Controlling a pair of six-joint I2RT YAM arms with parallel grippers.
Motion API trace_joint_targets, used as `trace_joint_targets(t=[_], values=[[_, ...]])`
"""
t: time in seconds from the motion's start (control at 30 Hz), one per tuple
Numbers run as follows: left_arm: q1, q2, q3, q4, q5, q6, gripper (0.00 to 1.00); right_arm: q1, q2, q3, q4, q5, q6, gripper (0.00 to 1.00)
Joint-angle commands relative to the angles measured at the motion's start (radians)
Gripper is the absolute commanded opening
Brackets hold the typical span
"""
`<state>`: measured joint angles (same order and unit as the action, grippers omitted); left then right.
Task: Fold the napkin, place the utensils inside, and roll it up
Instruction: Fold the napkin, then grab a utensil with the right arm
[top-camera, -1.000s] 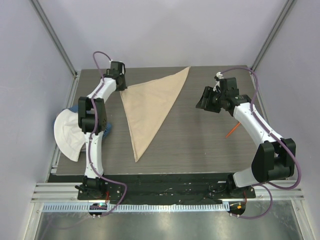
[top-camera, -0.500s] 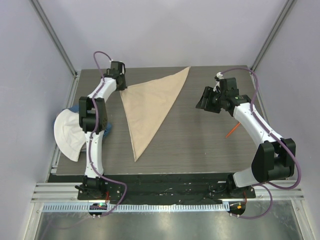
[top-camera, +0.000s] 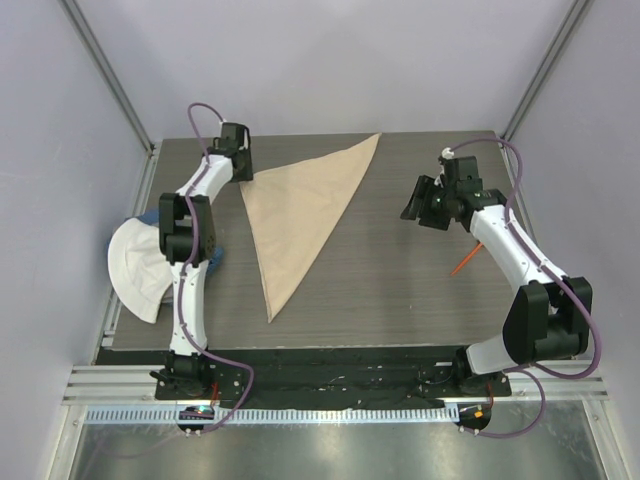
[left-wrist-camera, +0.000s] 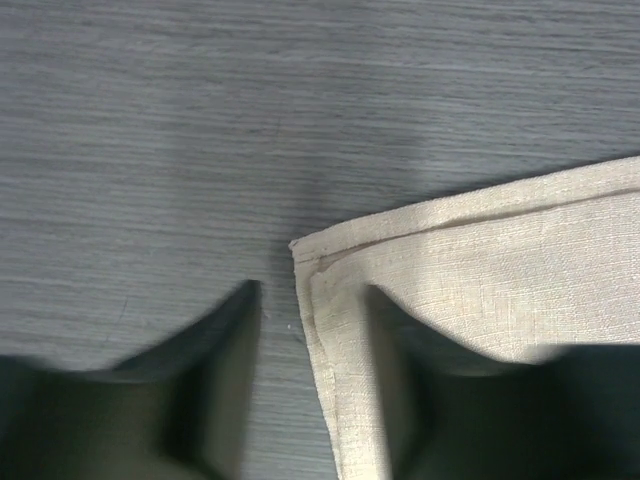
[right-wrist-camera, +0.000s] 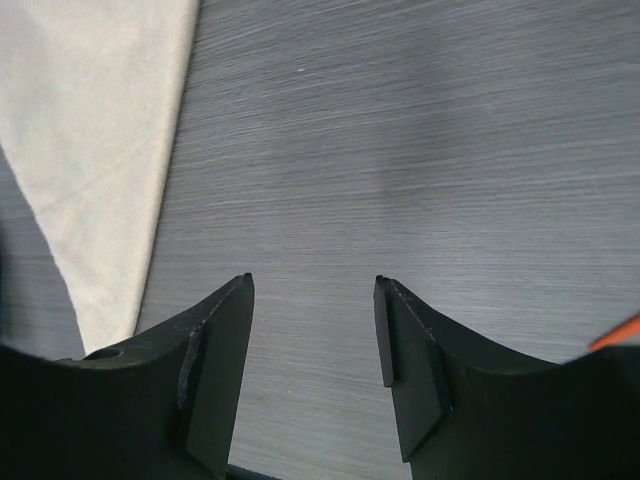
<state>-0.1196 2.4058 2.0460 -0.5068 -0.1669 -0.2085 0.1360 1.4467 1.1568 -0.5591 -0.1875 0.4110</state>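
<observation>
Top external view puts the plain beige-tan cloth napkin (top-camera: 300, 215) on the dark wood-grain surface (top-camera: 380, 290), lying as a long triangle. 1 tip points to the far edge, 1 to the near edge, and the third corner sits at the left, beside the left tool (top-camera: 243, 172). In the left wrist view that tool is low over this hemmed corner. Its jaws are partly parted, with the corner flat between them and nothing clamped. The right tool (top-camera: 418, 197) hangs well apart from the napkin. Its jaws are wide over bare surface and hold nothing.

Only 1 slim orange plastic utensil (top-camera: 463, 263) shows, partly hidden under the right arm; whether more lie there I cannot tell.

The fold looks done, so fetching the utensil is probably next. The napkin appears soft, light and limp, so it will likely drape and drag rather than keep its shape. It is best pinched through both layers at a corner or hem and moved slowly so the layers stay aligned. The utensil looks stiff, smooth and very light, and may pivot or slip. A grip across its narrow width near mid-length, with the fingers almost on the surface, seems safest.
</observation>
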Motion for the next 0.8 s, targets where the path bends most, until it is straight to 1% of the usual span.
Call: trace_joint_targets(t=[0.0, 0.03, 0.1, 0.13, 0.17, 0.27, 0.3, 0.33, 0.37, 0.4, 0.47, 0.5, 0.6, 0.63, 0.77], values=[[0.012, -0.105, 0.059, -0.024, -0.032, 0.009, 0.73, -0.067, -0.028, 0.023, -0.073, 0.106, -0.024, 0.59], [0.014, -0.141, 0.063, -0.041, -0.039, 0.005, 0.8, -0.082, -0.031, 0.02, -0.081, 0.152, -0.023, 0.59], [0.014, -0.181, 0.074, -0.068, -0.042, -0.023, 0.89, -0.124, -0.034, 0.001, -0.091, 0.183, -0.02, 0.59], [0.014, -0.236, 0.068, -0.094, -0.033, -0.034, 0.9, -0.124, -0.032, -0.006, -0.091, 0.228, -0.017, 0.59], [0.011, -0.266, 0.059, -0.11, -0.013, -0.07, 0.91, -0.16, -0.029, -0.017, -0.09, 0.262, -0.014, 0.59], [0.009, -0.426, -0.076, -0.107, 0.033, -0.121, 0.91, -0.231, -0.002, -0.045, -0.088, 0.308, -0.009, 0.59], [0.005, -0.466, -0.163, -0.105, 0.036, -0.135, 0.91, -0.26, 0.004, -0.051, -0.082, 0.319, -0.003, 0.59], [0.005, -0.503, -0.209, -0.101, 0.043, -0.146, 0.91, -0.275, 0.01, -0.057, -0.078, 0.33, -0.001, 0.59], [0.003, -0.581, -0.255, -0.101, 0.05, -0.153, 0.91, -0.289, 0.024, -0.06, -0.067, 0.342, -0.001, 0.59], [0.0, -0.612, -0.341, -0.099, 0.062, -0.173, 0.91, -0.314, 0.035, -0.059, -0.064, 0.347, 0.0, 0.59], [-0.002, -0.703, -0.423, -0.096, 0.084, -0.183, 0.91, -0.334, 0.066, -0.054, -0.048, 0.358, 0.0, 0.58], [-0.003, -0.732, -0.496, -0.09, 0.093, -0.183, 0.91, -0.345, 0.078, -0.051, -0.048, 0.367, -0.001, 0.57], [-0.003, -0.805, -0.591, -0.087, 0.113, -0.187, 0.91, -0.365, 0.13, -0.051, -0.038, 0.384, -0.003, 0.56], [-0.003, -0.818, -0.607, -0.084, 0.141, -0.177, 0.91, -0.365, 0.144, -0.051, -0.03, 0.385, -0.005, 0.56], [-0.003, -0.863, -0.664, -0.023, 0.158, -0.181, 0.9, -0.365, 0.204, -0.074, 0.014, 0.384, 0.008, 0.53]])
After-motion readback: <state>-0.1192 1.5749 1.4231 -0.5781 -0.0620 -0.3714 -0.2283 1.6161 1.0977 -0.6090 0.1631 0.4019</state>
